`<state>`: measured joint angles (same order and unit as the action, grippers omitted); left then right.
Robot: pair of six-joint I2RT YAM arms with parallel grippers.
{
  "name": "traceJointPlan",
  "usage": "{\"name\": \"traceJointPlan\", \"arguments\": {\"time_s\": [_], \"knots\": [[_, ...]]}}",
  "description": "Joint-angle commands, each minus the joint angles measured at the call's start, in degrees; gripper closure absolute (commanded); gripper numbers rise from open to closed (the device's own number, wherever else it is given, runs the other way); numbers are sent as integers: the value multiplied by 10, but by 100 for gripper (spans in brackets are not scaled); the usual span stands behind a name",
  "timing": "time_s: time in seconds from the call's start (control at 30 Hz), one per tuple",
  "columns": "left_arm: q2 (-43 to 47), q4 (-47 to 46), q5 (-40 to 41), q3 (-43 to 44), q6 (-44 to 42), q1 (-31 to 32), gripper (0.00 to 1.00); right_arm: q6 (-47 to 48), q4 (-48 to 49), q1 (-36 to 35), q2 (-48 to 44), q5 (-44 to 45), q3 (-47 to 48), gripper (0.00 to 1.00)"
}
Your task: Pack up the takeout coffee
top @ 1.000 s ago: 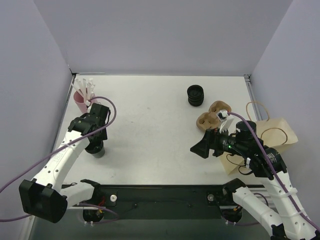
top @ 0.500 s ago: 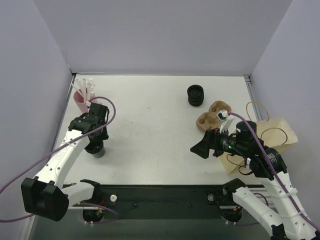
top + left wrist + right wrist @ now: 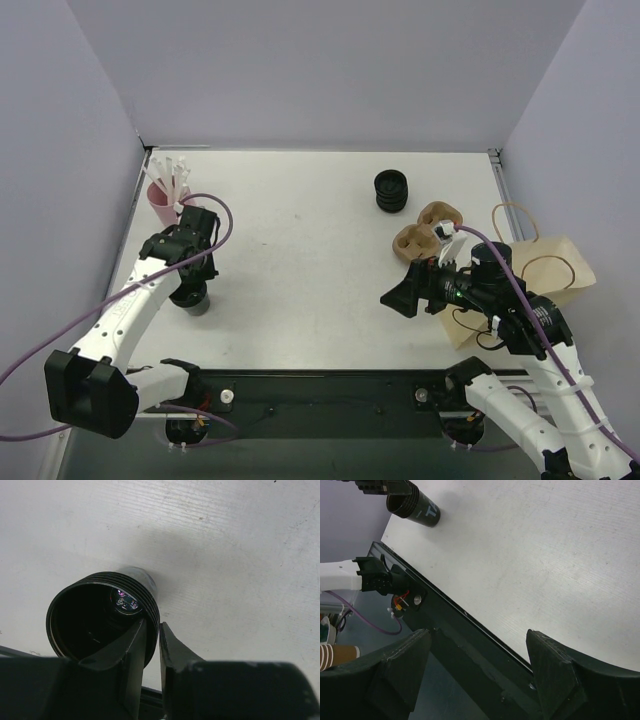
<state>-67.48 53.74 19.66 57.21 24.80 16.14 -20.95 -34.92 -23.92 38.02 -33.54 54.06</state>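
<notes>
Takeout coffee (image 3: 75, 587) upright beneath left tool (image 3: 153, 627), rim wall in its narrow pinch.

My left pincer (image 3: 191, 291) is down on the small black disposable cup (image 3: 198, 306) near the left edge of the white table (image 3: 300, 250); my wrist hides its fingers. Behind stands the pink cup of white sticks (image 3: 163, 196). My right pincer (image 3: 398, 297) hovers pointing left, near the brown moulded pulp cup carrier (image 3: 424, 230). The brown paper bag (image 3: 560, 268) lies beside my right arm, and the stack of black ribbed rings (image 3: 391, 191) stands farther back.
</notes>
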Motion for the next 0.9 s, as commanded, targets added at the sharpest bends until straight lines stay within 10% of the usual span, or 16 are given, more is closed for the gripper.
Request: {"name": "traceJointPlan", "arguments": {"time_s": [0.0,0.43,0.87], "knots": [[-5,-17,3,-1,-1,-2,75,5,15,4,-12,-12,10,21],[-2,5,6,19,-5,-2,100,8,13,4,-17,-8,0,20],[-9,35,-3,62,-13,-2,100,6,13,4,-16,-6,2,20]]}}
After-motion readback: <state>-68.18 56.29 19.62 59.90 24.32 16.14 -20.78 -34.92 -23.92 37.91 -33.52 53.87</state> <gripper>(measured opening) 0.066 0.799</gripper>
